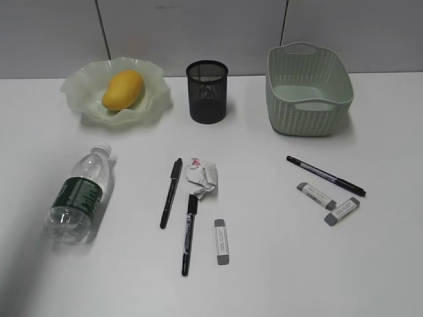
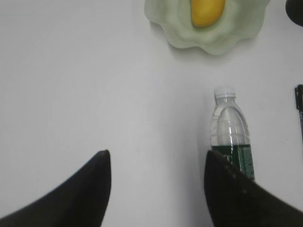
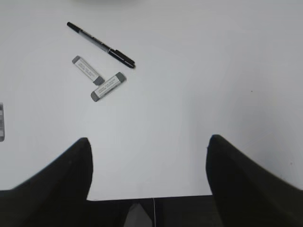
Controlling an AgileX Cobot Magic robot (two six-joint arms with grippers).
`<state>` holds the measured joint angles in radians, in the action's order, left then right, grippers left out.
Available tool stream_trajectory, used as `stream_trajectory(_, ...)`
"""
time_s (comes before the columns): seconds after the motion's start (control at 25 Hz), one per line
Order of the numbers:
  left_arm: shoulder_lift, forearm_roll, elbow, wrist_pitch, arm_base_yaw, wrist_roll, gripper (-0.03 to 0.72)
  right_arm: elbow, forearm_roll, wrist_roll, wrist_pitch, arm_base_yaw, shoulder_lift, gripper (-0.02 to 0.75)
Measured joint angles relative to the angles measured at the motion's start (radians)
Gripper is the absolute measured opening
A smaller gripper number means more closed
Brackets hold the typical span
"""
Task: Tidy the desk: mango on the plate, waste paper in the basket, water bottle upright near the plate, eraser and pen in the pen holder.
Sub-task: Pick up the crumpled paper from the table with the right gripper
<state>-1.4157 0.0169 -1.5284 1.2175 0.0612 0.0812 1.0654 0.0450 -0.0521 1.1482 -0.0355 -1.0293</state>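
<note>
Mango lies on the plate at back left of the desk. Pen holder stands upright just right of the plate, basket at back right, nothing visible inside it. Bottle lies on its side at front left, cap pointing toward the plate, well apart from it. Paper sits mid-desk between two pens: one pen just left of it, second pen just below, its cap end right by the paper, contact unclear. Eraser lies right of the second pen. Third pen lies slanted at right, with two more erasers below it, their ends close together. Neither arm shows in the exterior view. Left gripper has jaws apart, nothing between them, above bare desk with the bottle beside its right finger. Right gripper jaws spread wide, empty, over bare desk, third pen and two erasers up ahead at left.
</note>
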Motion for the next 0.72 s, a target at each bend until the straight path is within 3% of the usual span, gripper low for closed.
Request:
stream_trajectory(0.24, 0.190, -0.006, 0.203, 0.000, 0.000, 0.000, 0.474, 0.191, 0.043, 0.023, 0.056, 0.000, -0.212, 0.585)
stream_trajectory(0.52, 0.466, -0.007, 0.456, 0.003, 0.000, 0.000, 0.474, 0.322, 0.219, 0.036, 0.058, -0.007, -0.357, 0.585)
stream_trajectory(0.72, 0.711, -0.010, 0.579, -0.012, 0.000, 0.000, 0.474, 0.357, 0.234, 0.041, 0.058, -0.138, -0.461, 0.585)
